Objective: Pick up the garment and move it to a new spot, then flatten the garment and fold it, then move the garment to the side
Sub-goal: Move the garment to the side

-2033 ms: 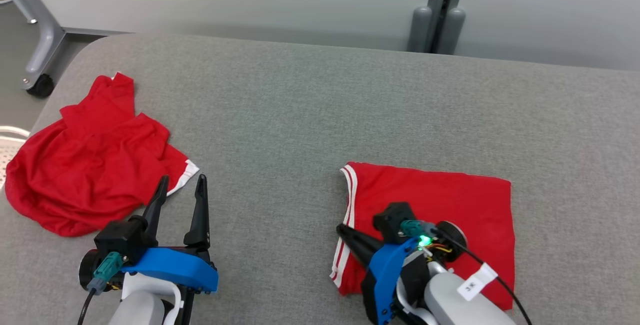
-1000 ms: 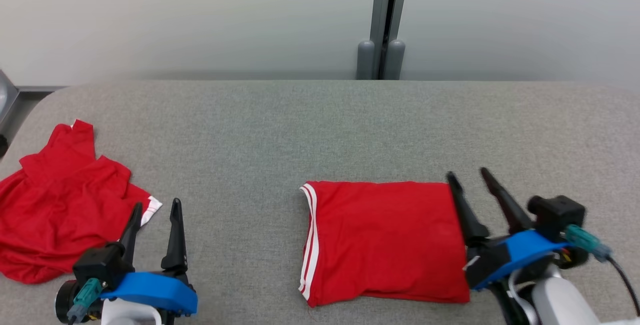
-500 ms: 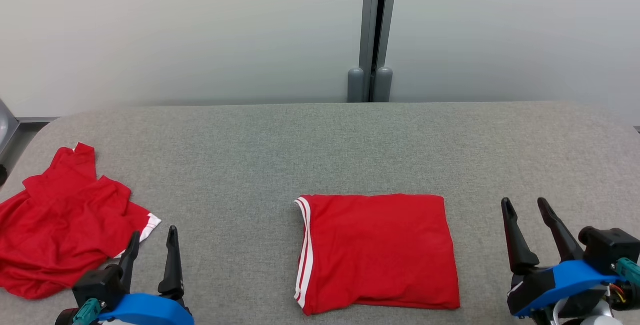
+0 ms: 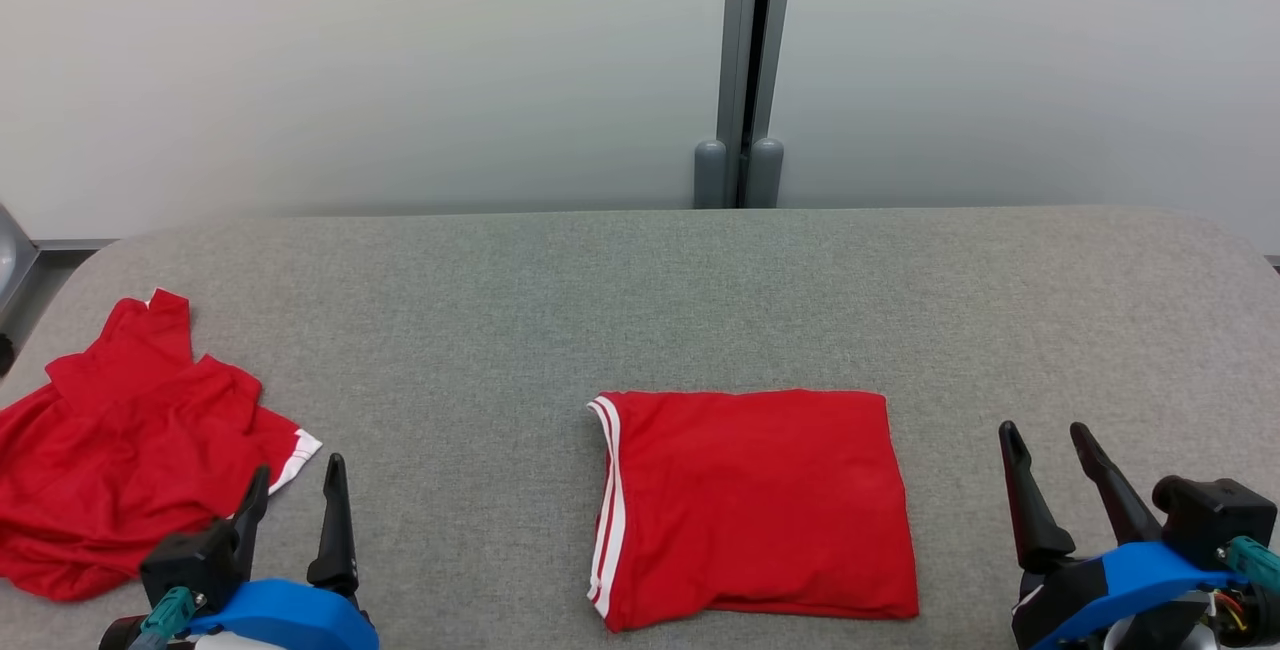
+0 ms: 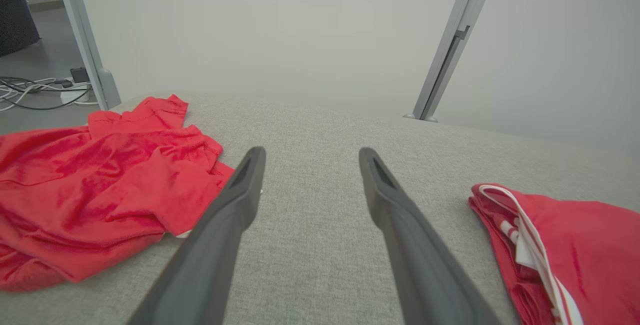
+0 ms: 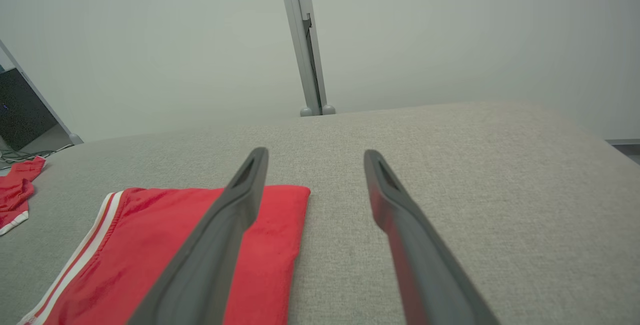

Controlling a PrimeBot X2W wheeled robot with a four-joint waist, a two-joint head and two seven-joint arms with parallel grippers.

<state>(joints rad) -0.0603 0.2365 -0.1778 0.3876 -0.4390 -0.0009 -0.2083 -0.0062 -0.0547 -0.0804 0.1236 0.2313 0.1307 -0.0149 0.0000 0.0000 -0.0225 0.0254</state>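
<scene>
The folded garment (image 4: 755, 505) lies flat on the grey table (image 4: 600, 290), directly in front of the upright post (image 4: 742, 60) and on the robot's side of it. It forms a neat red rectangle, and its white-striped edge (image 4: 604, 505) faces the left of the post line. No finger touches it.

The right gripper (image 4: 1044, 428) hovers to the right of the post line, just off the garment's right edge, with its fingers spread and nothing between them. The left gripper (image 4: 298, 465) hovers well to the left of the post line, likewise spread and empty. A second, crumpled red garment (image 4: 130, 440) sits farther left of the post, near the table's left end and just beyond the left gripper's fingertips.

Step in hand, as judged: the flattening and folding appear complete, and the move to the side remains.

The next move calls for the following:
- Bring one or both grippers onto an edge of the fold.
- Pinch all layers together, not the top layer alone.
- Lift or slide the stack away from the post line without letting it open.
- Keep it apart from the crumpled garment.
</scene>
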